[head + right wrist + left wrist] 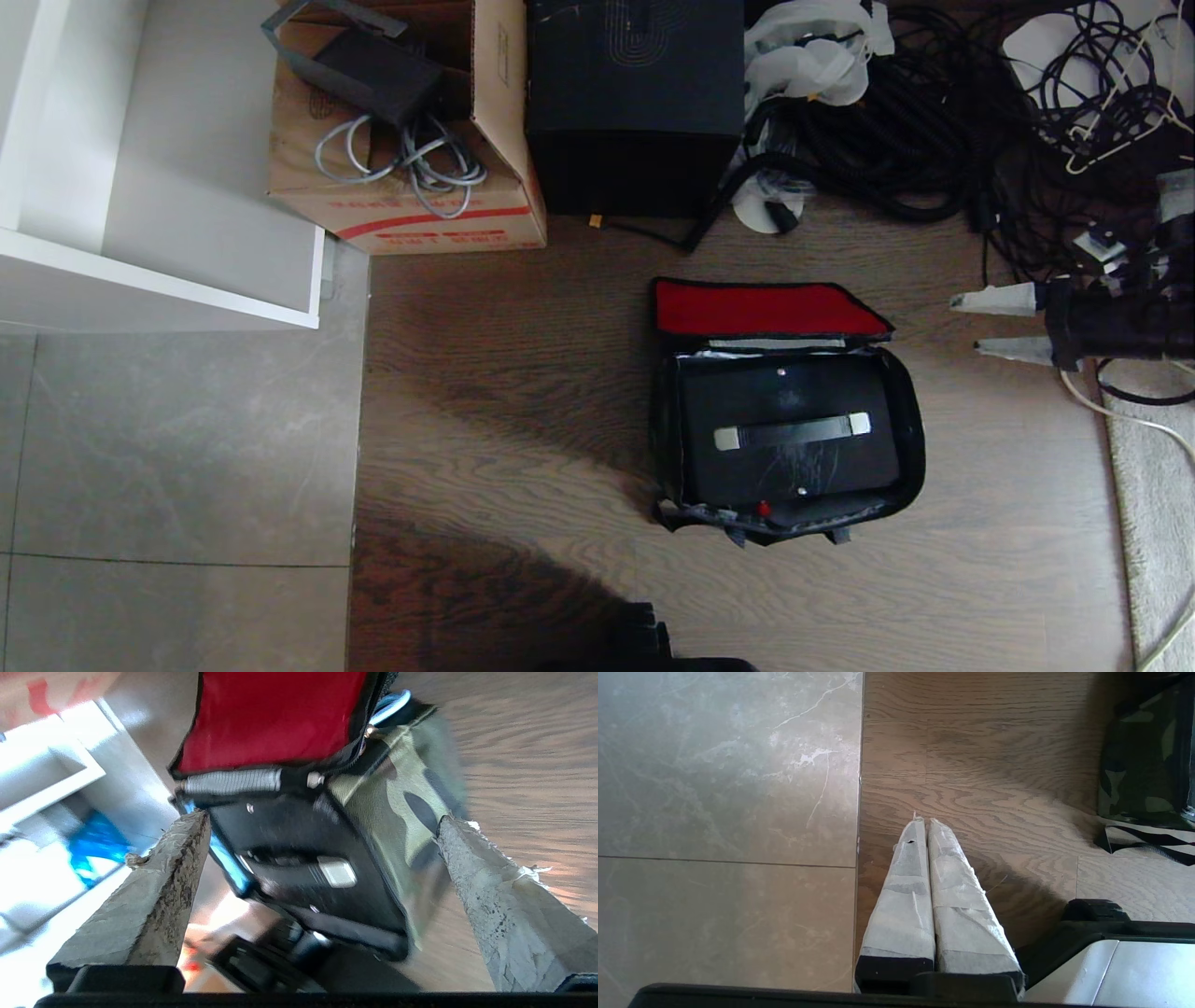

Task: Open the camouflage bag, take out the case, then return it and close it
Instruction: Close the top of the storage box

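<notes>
The left gripper [924, 826] hangs clenched and empty over the floor at about 7 o'clock of the bag [910, 439]. The bag lies open mid-floor, red flap at 12 o'clock, the case [789, 434] inside. Bag looks soft and floppy; case stiff, probably weighty, best taken by its handle [792, 432]. At 3 o'clock the right gripper [999, 325] hovers, jaws wide, empty.
</notes>
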{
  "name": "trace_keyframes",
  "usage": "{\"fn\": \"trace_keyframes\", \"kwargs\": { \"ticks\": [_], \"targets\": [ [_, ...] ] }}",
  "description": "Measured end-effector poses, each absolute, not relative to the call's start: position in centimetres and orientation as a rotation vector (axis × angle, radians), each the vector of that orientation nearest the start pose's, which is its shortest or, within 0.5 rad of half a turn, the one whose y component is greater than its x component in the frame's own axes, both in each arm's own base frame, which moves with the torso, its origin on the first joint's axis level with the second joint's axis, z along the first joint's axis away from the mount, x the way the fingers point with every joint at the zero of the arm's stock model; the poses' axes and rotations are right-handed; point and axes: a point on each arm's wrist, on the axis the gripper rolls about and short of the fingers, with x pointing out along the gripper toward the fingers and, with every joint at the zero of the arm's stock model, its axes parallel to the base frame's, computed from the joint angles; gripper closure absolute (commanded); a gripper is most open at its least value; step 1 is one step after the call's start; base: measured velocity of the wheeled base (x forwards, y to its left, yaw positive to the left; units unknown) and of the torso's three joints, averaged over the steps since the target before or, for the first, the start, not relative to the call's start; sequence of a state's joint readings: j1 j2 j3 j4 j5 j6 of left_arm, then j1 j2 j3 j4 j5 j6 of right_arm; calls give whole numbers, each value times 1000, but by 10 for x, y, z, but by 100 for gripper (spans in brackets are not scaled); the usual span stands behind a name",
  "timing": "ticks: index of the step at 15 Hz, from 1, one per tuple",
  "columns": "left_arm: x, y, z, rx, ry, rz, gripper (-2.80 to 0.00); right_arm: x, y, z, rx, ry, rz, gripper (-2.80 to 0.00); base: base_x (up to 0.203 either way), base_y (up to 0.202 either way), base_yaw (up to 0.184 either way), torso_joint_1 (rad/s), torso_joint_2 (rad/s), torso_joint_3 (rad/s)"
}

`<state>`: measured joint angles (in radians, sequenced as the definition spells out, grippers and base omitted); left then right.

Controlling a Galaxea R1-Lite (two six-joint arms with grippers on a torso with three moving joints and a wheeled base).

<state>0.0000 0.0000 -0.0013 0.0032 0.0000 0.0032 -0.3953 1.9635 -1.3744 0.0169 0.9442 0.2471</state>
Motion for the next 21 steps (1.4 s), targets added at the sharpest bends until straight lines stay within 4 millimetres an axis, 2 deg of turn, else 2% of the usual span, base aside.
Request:
{"fn": "trace_keyframes", "kwargs": {
  "ticks": [1, 6, 10, 11, 13, 16, 21],
  "targets": [
    [-23, 0, 76, 3, 2, 0, 0, 365, -127, 186, 654, 556, 477, -280, 0, 0, 0, 0, 0, 0],
    [-23, 0, 76, 3, 2, 0, 0, 418, -124, 193, 815, 520, 494, -280, 0, 0, 0, 0, 0, 0],
    [-23, 0, 76, 3, 1, 0, 0, 466, -112, 171, 781, 489, 449, -280, 0, 0, 0, 0, 0, 0],
    [-23, 0, 75, 3, 2, 0, 0, 478, -109, 164, 768, 471, 405, 0, 0, 0, 0, 0, 0, 0],
    [-23, 0, 76, 3, 2, 0, 0, 493, -106, 151, 756, 454, 360, 0, 0, 0, 0, 0, 0, 0],
    [-23, 0, 76, 3, 2, 0, 0, 501, -104, 142, 773, 444, 388, 0, 0, 0, 0, 0, 0, 0],
    [-23, 0, 76, 3, 1, 0, 0, 501, -102, 150, 880, 449, 420, 0, 0, 0, 0, 0, 0, 0]
  ]
}}
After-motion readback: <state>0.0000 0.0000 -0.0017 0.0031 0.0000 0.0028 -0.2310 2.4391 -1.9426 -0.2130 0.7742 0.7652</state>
